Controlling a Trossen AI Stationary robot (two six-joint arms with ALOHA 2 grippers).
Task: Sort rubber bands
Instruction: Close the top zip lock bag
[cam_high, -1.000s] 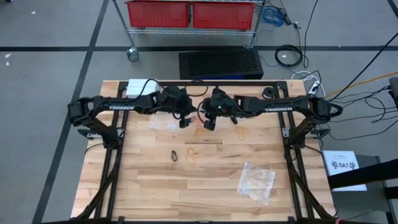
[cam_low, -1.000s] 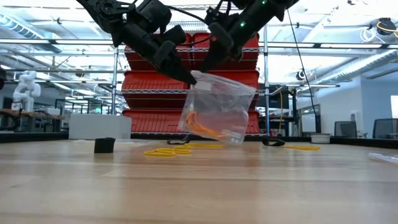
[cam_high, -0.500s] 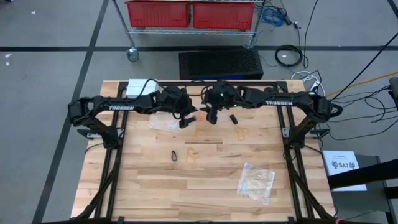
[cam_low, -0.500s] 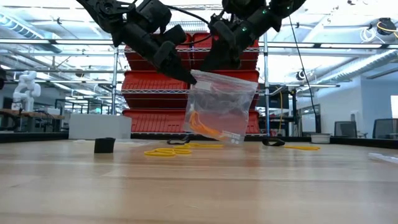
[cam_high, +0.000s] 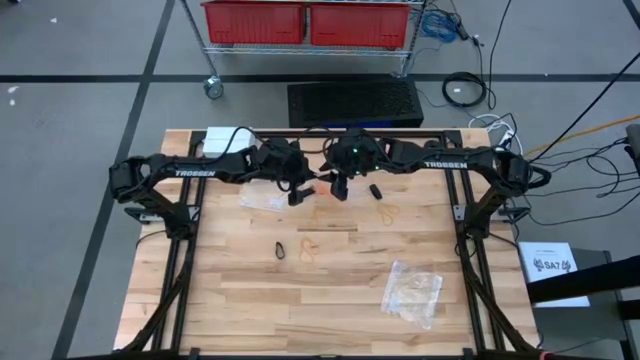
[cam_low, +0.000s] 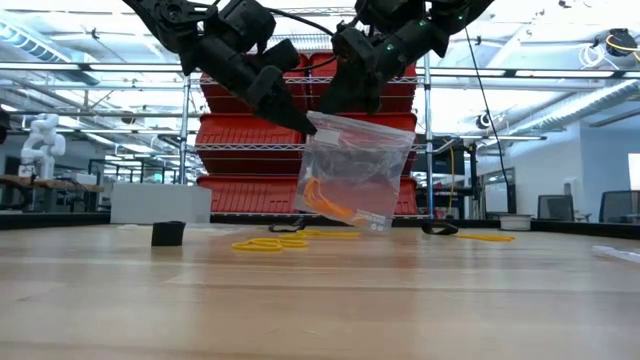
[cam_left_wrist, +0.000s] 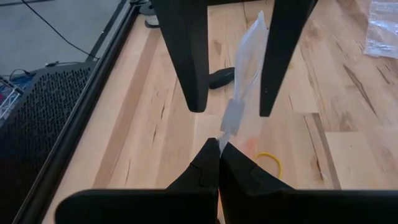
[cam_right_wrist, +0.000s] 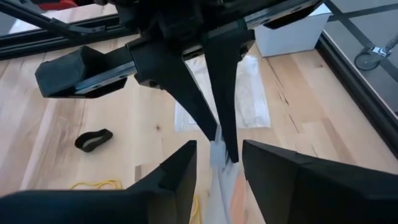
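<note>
Jaws first: my left gripper (cam_low: 305, 122) is pinched fully closed on the top corner of a clear bag (cam_low: 352, 172), holding it hanging above the far middle of the table (cam_high: 240, 300); my right gripper (cam_right_wrist: 217, 163) stands part-open, fingers either side of the bag's top edge, not visibly clamping it. Left to right on the table: a flat clear bag (cam_high: 265, 200) under my left arm, a black band (cam_high: 281, 250), a yellow band (cam_high: 309, 244) just beside it, the hanging bag with orange bands (cam_low: 330, 203) bunched at its bottom, another yellow band (cam_high: 389, 213), then a crumpled clear bag (cam_high: 412, 290) near the front right. Handling call: bands are light, soft, springy, likely to snag each other and flick when released. Bag film is thin, slippery and floppy. I'd grip the stiffer top strip opposite my left pinch to spread the mouth; for loose bands, nip one strand flat against the wood.
</note>
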